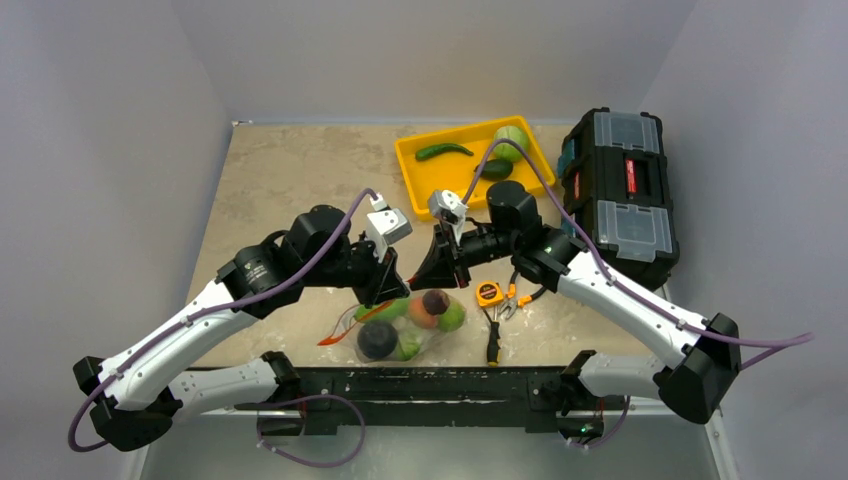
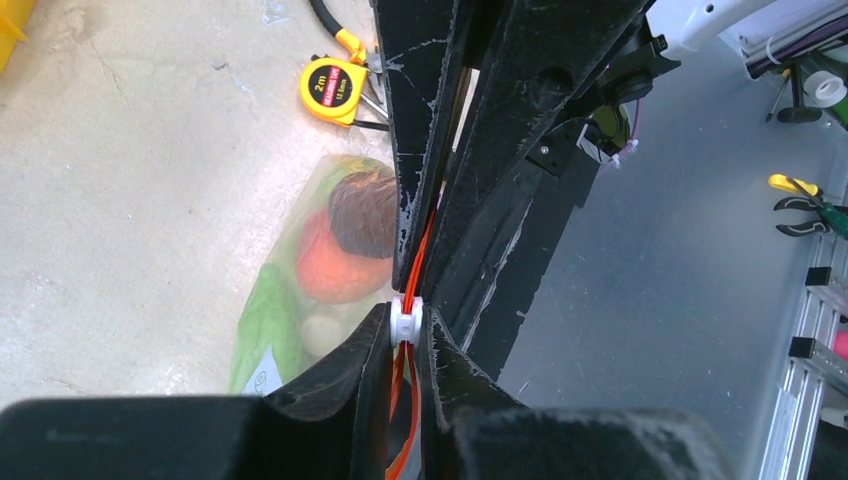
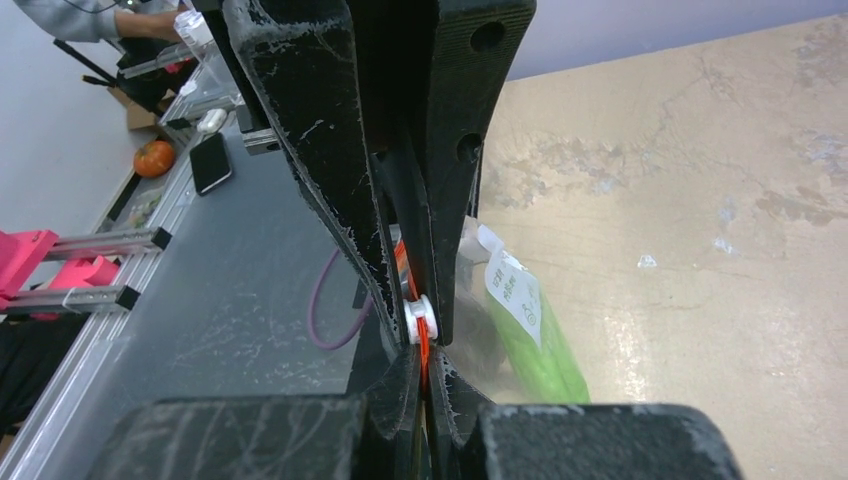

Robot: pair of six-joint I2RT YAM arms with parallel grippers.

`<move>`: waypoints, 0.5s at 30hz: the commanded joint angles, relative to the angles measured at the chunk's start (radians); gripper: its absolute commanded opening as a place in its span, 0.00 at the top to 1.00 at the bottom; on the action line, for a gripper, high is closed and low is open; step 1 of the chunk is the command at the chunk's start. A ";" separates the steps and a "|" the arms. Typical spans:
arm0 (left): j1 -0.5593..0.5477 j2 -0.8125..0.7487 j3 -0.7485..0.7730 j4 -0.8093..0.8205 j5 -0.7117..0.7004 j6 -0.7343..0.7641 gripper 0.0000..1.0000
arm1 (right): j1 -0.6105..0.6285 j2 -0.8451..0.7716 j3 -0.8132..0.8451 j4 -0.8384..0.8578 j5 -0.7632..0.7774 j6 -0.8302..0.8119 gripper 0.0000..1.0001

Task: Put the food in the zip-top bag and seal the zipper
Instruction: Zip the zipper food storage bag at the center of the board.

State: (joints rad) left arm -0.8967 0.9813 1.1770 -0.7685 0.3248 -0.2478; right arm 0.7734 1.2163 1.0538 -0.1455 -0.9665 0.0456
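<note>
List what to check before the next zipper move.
1. Left hand shut on the zipper: ok.
2. Right hand shut on the zipper: ok.
3. White slider between the two hands' tips: ok.
4. Zipper sealed along its length: cannot tell, fingers hide it.
5. Food inside the zip-top bag: ok.
6. Yellow tray emptied: not ok, it holds a green chili, a round green fruit and a dark green piece.
</note>
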 commanded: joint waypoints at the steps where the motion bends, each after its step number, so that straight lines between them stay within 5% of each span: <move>1: 0.007 -0.016 0.048 0.056 -0.013 -0.018 0.94 | 0.007 -0.033 0.002 0.051 0.024 0.021 1.00; 15: 0.008 -0.057 -0.003 -0.012 -0.133 -0.027 1.00 | 0.004 -0.159 -0.184 0.327 0.468 0.295 1.00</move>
State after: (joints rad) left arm -0.8959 0.9791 1.1801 -0.7589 0.2344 -0.2535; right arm 0.7967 1.1122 0.9157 0.0429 -0.7132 0.2291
